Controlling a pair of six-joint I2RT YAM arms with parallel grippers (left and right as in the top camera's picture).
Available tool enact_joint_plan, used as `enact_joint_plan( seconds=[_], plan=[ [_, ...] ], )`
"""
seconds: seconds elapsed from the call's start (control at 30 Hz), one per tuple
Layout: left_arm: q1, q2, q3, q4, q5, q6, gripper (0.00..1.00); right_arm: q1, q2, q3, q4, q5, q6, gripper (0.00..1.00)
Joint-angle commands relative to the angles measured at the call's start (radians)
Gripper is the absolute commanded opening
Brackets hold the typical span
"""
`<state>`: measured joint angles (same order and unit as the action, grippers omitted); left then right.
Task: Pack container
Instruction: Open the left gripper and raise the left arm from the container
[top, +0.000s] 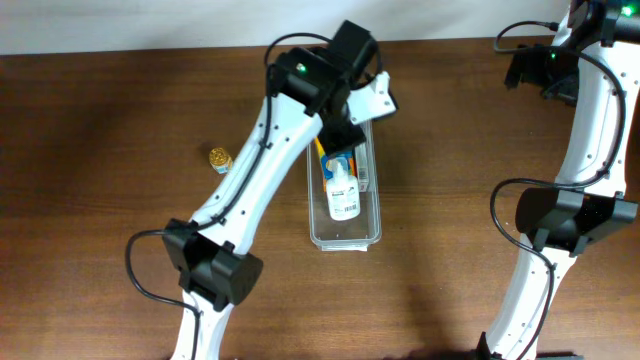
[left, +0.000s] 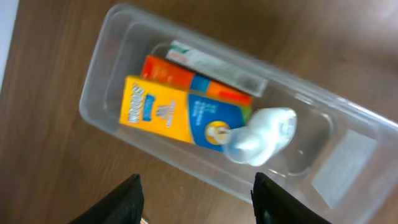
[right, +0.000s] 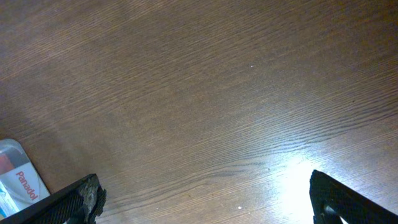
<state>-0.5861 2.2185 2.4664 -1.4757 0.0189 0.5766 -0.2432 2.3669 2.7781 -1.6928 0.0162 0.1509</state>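
I'm hovering the left gripper just above the container, jaws parted and gripping nothing. The container is sitting mid-table, carrying 1 yellow box and 1 white bottle. The right gripper is hanging wide open, well off to the container's right.

container near end free — boxes, bottle beyond

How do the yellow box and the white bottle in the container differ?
Shape: the yellow box is a flat-sided carton; the white bottle is rounded.
Colour: the box is printed yellow and blue; the bottle is white with a label.
Place: the box lies nearer one end of the container; the bottle lies by the box's blue end, nearer the middle.
Both lie inside the container, lengthwise.
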Motion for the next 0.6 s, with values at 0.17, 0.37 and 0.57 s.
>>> enact_joint_plan(
  seconds=[0.17,0.37,0.57],
  plan=[
    [0.147,0.061,0.014,0.035,0.054,-0.206,0.56,0.001,-0.008,-0.002,-0.006,-0.005,0.0,0.98],
    [0.261,0.061,0.014,0.077,-0.087,-0.532,0.55,0.0,-0.008,-0.002,-0.006,-0.005,0.0,0.98],
    [0.426,0.085,-0.007,0.015,-0.065,-0.718,0.56,0.0,-0.008,-0.002,-0.006,-0.005,0.0,0.98]
  ],
)
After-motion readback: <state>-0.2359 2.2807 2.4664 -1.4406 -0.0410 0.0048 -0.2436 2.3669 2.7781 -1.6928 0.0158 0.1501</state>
